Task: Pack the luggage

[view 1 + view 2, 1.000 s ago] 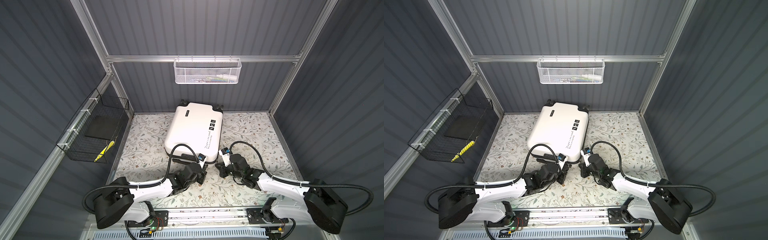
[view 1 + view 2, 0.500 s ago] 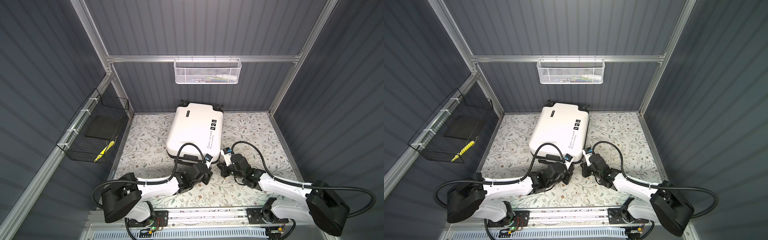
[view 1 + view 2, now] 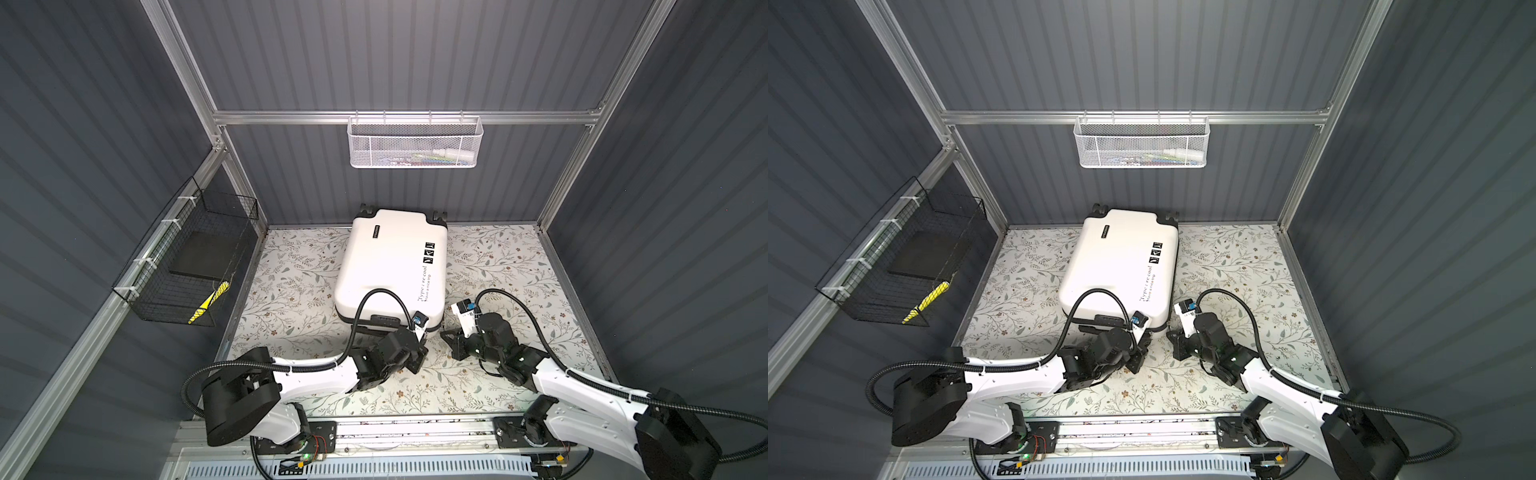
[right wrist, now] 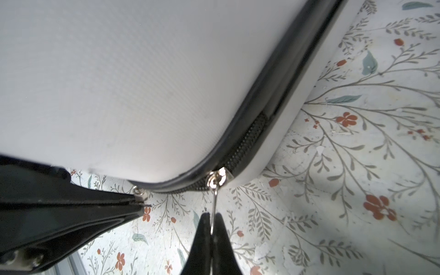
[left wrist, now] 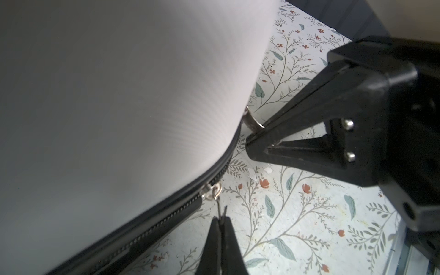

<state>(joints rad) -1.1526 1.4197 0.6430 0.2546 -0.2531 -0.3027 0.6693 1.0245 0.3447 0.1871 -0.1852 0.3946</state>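
Suitcase: the white hard-shell suitcase [image 3: 392, 266] lies flat on the flowered bench [image 3: 519, 270], wheels toward the back wall, its handle end toward the two arms; both top views show it shut.
Zip: a black zip [image 4: 240, 147] runs round the corner nearest the arms; in the right wrist view the stretch beyond the slider looks parted, so I judge the case is being unzipped or zipped at this corner, and cannot tell which.
Left end effector: the left end effector [image 5: 221, 221] is closed, its tips pinching the thin metal pull tab [image 5: 218, 204] that hangs from one silver slider [image 5: 212, 190].
Right end effector: the right end effector [image 4: 212, 223] is closed too, clamped on the second pull tab [image 4: 215, 202] below its slider [image 4: 217, 178]; it sits just beside the left one at the same corner.
Shell: stiff and smooth, likely slippery for narrow tips, and too wide to pinch; it should slide on the bench rather than flex.
Weight: probably light if empty, so a hard tug on a zip may drag the whole case.
Where to hold: the pull tabs for the zip; the black handle [image 3: 384, 320] or a shell edge for lifting the lid.
Risk: the tabs are thin and smooth, and could slip out round the curved corner.
Other: a white mesh basket [image 3: 415, 143] and a black wire basket [image 3: 187, 266] hang on the walls.
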